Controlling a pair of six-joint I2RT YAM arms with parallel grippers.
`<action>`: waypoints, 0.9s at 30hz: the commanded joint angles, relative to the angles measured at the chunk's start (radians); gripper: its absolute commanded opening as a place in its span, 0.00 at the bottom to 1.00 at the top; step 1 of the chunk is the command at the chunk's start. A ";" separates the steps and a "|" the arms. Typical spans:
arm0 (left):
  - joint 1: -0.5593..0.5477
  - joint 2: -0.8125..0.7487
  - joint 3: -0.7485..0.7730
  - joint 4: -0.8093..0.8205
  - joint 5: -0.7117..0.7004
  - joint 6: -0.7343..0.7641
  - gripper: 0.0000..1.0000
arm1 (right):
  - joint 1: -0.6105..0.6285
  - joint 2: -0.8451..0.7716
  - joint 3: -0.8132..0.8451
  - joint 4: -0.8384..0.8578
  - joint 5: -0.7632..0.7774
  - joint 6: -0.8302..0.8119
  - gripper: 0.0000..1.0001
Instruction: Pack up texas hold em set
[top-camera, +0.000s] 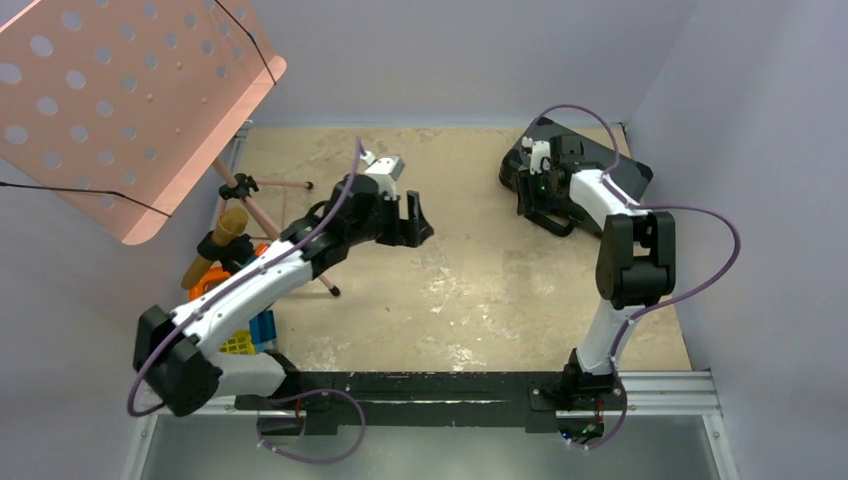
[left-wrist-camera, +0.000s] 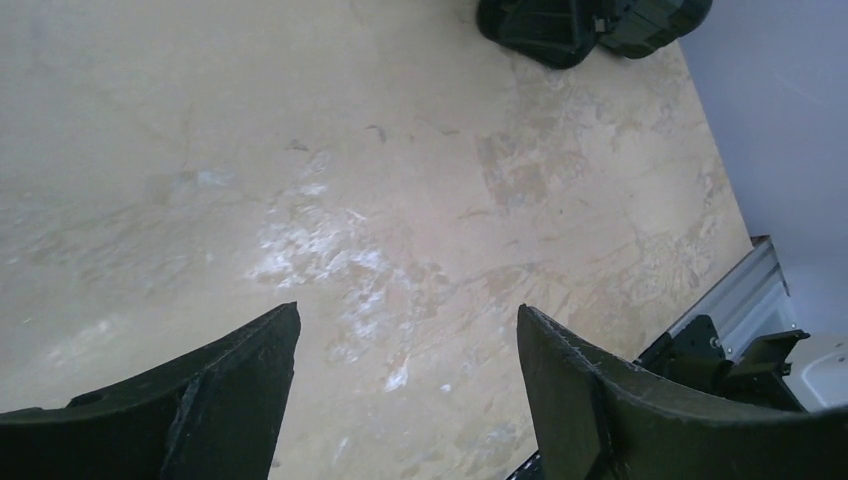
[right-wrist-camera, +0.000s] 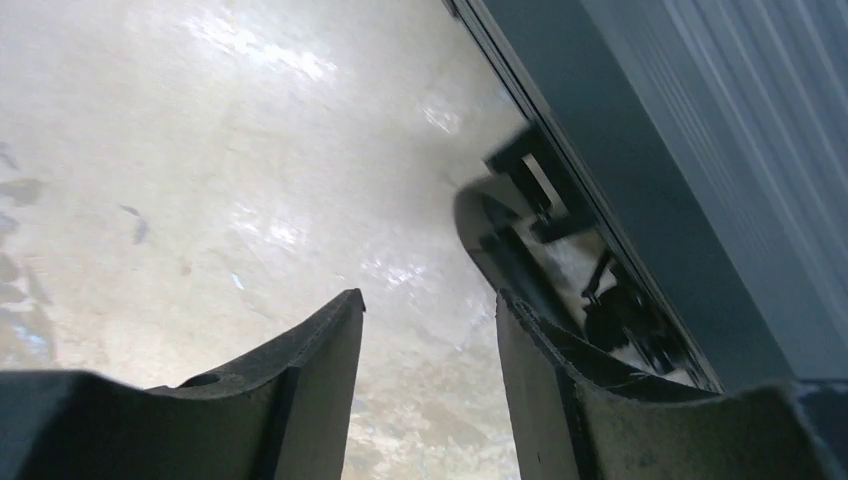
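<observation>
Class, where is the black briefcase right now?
In the top view, the black briefcase lies in the far right corner of the table by the wall, the right gripper at its near-left edge.

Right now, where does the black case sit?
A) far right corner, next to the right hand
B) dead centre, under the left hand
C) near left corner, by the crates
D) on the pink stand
A: the top view shows the black case at the far right corner of the table, with the right hand open right beside it. The left hand is out over mid-table, holding nothing.
</observation>
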 joint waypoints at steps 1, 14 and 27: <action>-0.063 0.194 0.130 0.185 0.049 -0.081 0.81 | -0.007 -0.026 0.063 0.023 -0.129 0.013 0.53; -0.091 0.612 0.350 0.398 0.159 -0.105 0.66 | -0.035 -0.348 -0.240 0.245 0.173 0.382 0.71; -0.095 0.840 0.480 0.555 0.322 -0.112 0.66 | -0.245 -0.502 -0.548 0.457 0.058 0.542 0.85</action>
